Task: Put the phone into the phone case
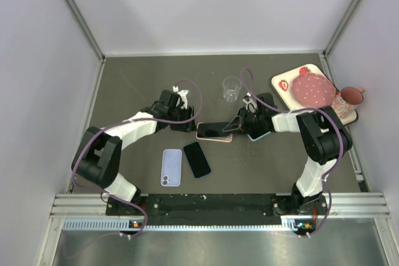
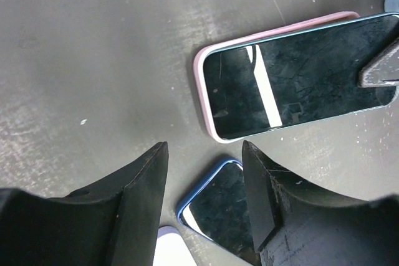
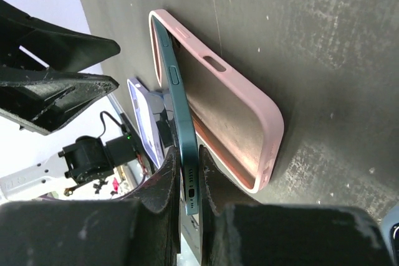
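The teal phone [image 3: 177,110] is pinched at its port end by my right gripper [image 3: 190,182], which is shut on it. Its far end sits in the pink phone case [image 3: 230,110] while the held end is lifted clear of the case. From above, phone [image 1: 215,130] and case [image 1: 206,137] lie mid-table between both grippers. In the left wrist view the dark screen [image 2: 299,76] rests inside the pink case rim [image 2: 201,85]. My left gripper [image 2: 204,154] hovers open just off the case's left end [image 1: 185,121], holding nothing.
A blue-cased black phone [image 1: 197,159] and a lavender phone [image 1: 171,166] lie nearer the arm bases. A clear cup [image 1: 231,88] stands behind the case. A pink plate [image 1: 313,89] on a strawberry tray and a pink mug [image 1: 353,96] sit back right.
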### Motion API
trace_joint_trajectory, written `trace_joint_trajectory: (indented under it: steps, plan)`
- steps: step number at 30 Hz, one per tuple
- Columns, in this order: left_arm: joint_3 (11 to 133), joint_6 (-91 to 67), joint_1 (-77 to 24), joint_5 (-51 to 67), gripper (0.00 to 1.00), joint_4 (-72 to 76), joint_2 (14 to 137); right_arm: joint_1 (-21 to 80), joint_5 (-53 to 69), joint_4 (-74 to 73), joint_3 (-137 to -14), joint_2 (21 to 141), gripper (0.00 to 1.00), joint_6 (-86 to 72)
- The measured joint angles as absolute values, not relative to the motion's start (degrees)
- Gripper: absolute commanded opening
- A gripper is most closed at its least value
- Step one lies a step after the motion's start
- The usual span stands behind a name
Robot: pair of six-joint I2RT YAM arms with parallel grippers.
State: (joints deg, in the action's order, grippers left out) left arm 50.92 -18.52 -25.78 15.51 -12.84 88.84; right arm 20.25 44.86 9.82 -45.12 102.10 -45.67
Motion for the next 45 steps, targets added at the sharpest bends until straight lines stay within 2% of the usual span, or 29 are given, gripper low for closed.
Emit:
trace_joint_trajectory:
  steps: [11,17,19,22,28,45]
  plan:
    - [56.7,-18.5,-32.2,13.5,0.53,-12.8,92.1,19.9,45.8,10.5,-45.1,103.5,0.00,-45.6]
    - [59.9,-18.9,-35.2,12.5,0.35,-13.1,94.9,19.9,45.7,10.2,-45.1,103.6,0.00,-45.1]
    - [60.8,-19.0,-35.9,12.5,0.24,-13.1,95.7,19.9,45.6,10.2,-45.1,103.7,0.00,-45.0]
    - [62.0,-19.6,-37.1,12.5,0.14,-13.0,97.0,19.9,45.5,10.1,-45.1,103.7,0.00,-45.0]
    - [62.8,-20.2,-38.6,13.2,0.01,-12.8,99.7,20.0,45.3,10.1,-45.1,103.8,0.00,-44.7]
    - [66.5,-22.0,-38.8,17.3,0.00,-12.0,106.6,20.9,41.4,7.4,-45.7,105.2,0.18,-42.8]
